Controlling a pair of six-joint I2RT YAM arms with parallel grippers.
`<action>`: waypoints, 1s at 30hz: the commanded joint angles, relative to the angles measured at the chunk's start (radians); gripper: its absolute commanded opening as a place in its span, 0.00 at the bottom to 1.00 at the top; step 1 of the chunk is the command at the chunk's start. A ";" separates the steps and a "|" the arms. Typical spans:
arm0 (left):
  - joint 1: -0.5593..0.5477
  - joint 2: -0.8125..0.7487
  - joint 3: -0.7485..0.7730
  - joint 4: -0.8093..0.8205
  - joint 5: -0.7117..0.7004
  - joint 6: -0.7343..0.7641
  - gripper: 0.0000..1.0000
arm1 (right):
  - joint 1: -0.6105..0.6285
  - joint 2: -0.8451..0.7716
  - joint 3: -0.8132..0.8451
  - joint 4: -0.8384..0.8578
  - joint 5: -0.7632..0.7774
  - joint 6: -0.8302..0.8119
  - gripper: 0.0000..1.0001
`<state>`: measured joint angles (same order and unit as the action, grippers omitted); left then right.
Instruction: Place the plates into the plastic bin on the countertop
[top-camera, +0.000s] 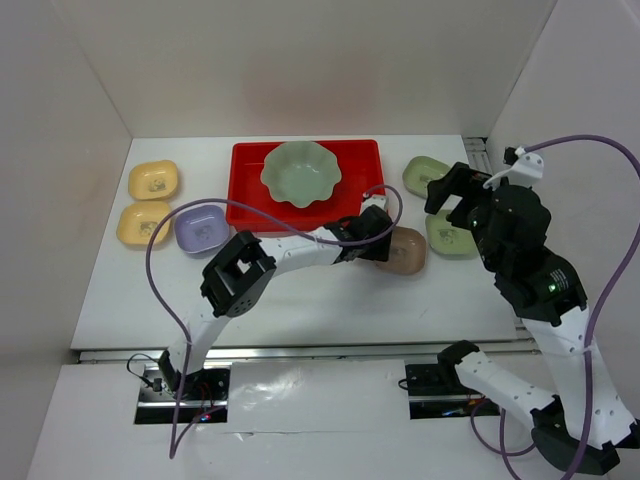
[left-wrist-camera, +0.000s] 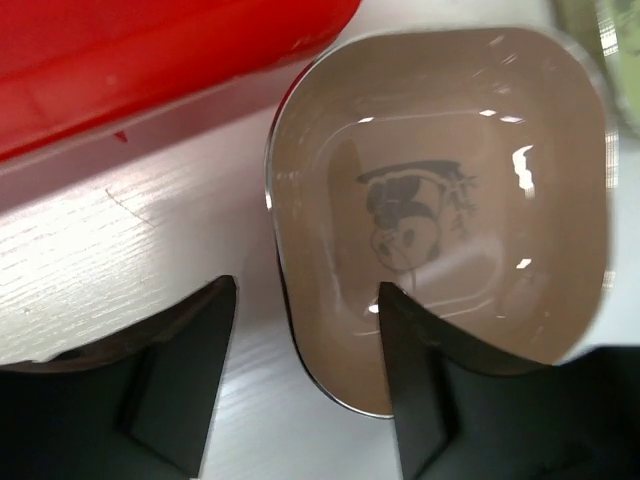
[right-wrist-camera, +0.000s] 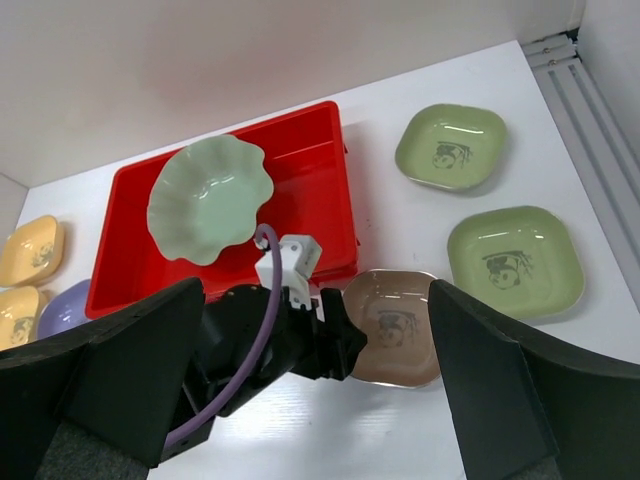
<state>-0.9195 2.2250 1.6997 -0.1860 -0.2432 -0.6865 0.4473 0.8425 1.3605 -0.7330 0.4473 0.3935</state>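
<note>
Tan dish (left-wrist-camera: 450, 200) | its side rim inside the left claw (left-wrist-camera: 300, 390); claw released, straddling | right claw (right-wrist-camera: 315, 300) released, aloft

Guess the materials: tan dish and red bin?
Tan dish: looks like glossy moulded plastic, maybe melamine. It shows sharp white highlights, a printed cartoon in the well and a thin pale rim. Glazed ceramic can't be ruled out.
Red bin: likely plastic with a smooth semi-gloss finish. The colour is uniform and saturated, with a soft sheen along its rounded rim.
</note>
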 joint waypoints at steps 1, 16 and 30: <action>0.002 0.033 0.026 -0.032 -0.025 -0.010 0.67 | 0.007 -0.016 0.038 -0.028 -0.012 -0.019 1.00; -0.114 -0.120 -0.030 -0.263 -0.206 -0.053 0.00 | 0.007 -0.036 0.077 -0.037 0.010 -0.028 1.00; 0.005 -0.432 0.015 -0.423 -0.154 -0.077 0.00 | 0.007 -0.036 0.086 -0.008 -0.025 -0.019 1.00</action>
<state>-0.9871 1.8469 1.6436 -0.5953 -0.3737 -0.7628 0.4477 0.8116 1.4029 -0.7509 0.4301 0.3763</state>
